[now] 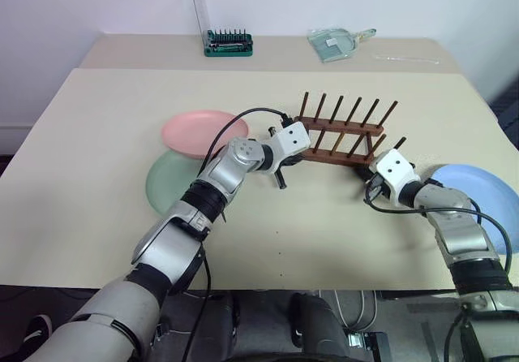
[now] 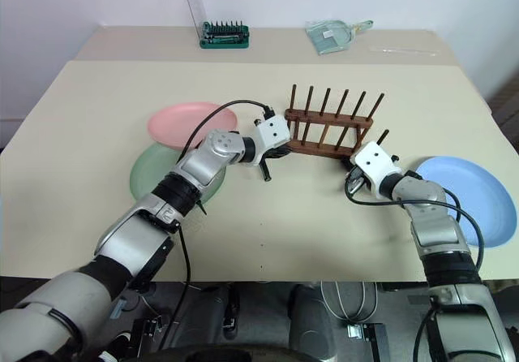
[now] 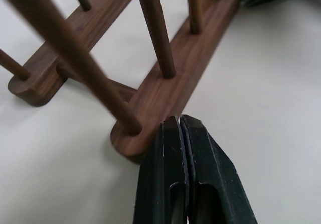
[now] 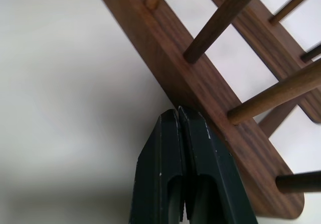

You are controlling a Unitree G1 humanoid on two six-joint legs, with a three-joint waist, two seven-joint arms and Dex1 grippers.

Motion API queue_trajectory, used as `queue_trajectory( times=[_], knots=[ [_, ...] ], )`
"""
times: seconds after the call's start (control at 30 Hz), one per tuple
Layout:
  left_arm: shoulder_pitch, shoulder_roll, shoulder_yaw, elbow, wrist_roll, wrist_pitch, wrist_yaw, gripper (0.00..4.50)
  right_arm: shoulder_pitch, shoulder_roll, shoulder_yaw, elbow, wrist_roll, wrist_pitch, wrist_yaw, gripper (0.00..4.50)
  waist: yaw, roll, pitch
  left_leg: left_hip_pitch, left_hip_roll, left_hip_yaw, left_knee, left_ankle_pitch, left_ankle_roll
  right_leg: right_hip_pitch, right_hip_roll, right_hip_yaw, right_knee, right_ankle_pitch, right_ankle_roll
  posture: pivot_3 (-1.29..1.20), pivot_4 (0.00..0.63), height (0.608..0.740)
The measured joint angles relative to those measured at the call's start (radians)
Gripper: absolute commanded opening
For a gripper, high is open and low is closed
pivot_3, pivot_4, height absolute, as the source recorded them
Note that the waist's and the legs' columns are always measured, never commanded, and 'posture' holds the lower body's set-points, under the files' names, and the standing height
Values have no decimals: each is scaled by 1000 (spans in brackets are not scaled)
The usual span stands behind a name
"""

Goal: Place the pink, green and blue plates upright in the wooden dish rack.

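The wooden dish rack [image 1: 340, 131] stands empty at mid-table, its pegs upright. The pink plate [image 1: 203, 130] lies flat to its left and overlaps the green plate [image 1: 169, 185], which lies nearer to me. On the right, the blue plate [image 1: 480, 193] lies flat by the table's edge. My left gripper [image 3: 179, 121] is shut, its tips at the left end of the rack's near rail [image 3: 165, 96]. My right gripper [image 4: 176, 112] is also shut, its tips against the near rail [image 4: 200, 91] close to the right end. Neither holds anything.
A green screwdriver-bit case [image 1: 228, 44] with its clear lid raised and a clear plastic scoop [image 1: 332, 43] sit on the far table. The beige table [image 1: 97, 118] has open surface to the left and in front of the rack.
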Motion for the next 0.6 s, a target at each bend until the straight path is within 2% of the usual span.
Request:
queue_trajectory(
  times=[0.23, 0.37, 0.4, 0.47, 0.5, 0.6],
  knots=[
    [-51, -31, 28, 122, 30, -73, 7, 0, -69, 7, 27, 106, -26, -71, 6, 39, -2, 0, 0, 0, 0, 0, 0, 0, 0, 0, 0, 0, 0, 0, 0, 0, 150, 724],
    [-46, -23, 59, 72, 11, -21, -68, 0, 12, -5, 14, -15, 35, -26, 94, 39, 1, 0, 0, 0, 0, 0, -1, 0, 0, 0, 0, 0, 0, 0, 1, 0, 150, 724],
    [-37, -16, 64, 38, -2, 9, -101, 252, 41, -13, 9, -53, 55, -6, 114, 5, 0, 0, 0, 0, 0, 0, 0, 0, 0, 0, 0, 0, 0, 0, 1, 0, 150, 724],
    [6, 5, 75, -80, -42, 92, -175, 831, 105, -32, -28, -149, 134, 98, 163, 551, -1, 0, 0, 0, 0, 0, 0, 0, 0, 0, 0, 0, 0, 0, 1, 0, 150, 724],
    [34, 18, 78, -153, -70, 147, -215, 1339, 130, -35, -61, -192, 196, 171, 189, 897, -1, 0, 0, 0, 0, 0, 0, 0, 0, 0, 0, 0, 0, 0, 1, 0, 150, 724],
    [123, 72, 97, -401, -192, 346, -332, 2802, 194, -64, -178, -341, 400, 365, 250, 2343, -3, 2, 1, 0, 1, -1, 0, 0, 0, -1, 0, 0, 1, 0, 0, 0, 150, 724]
  ],
)
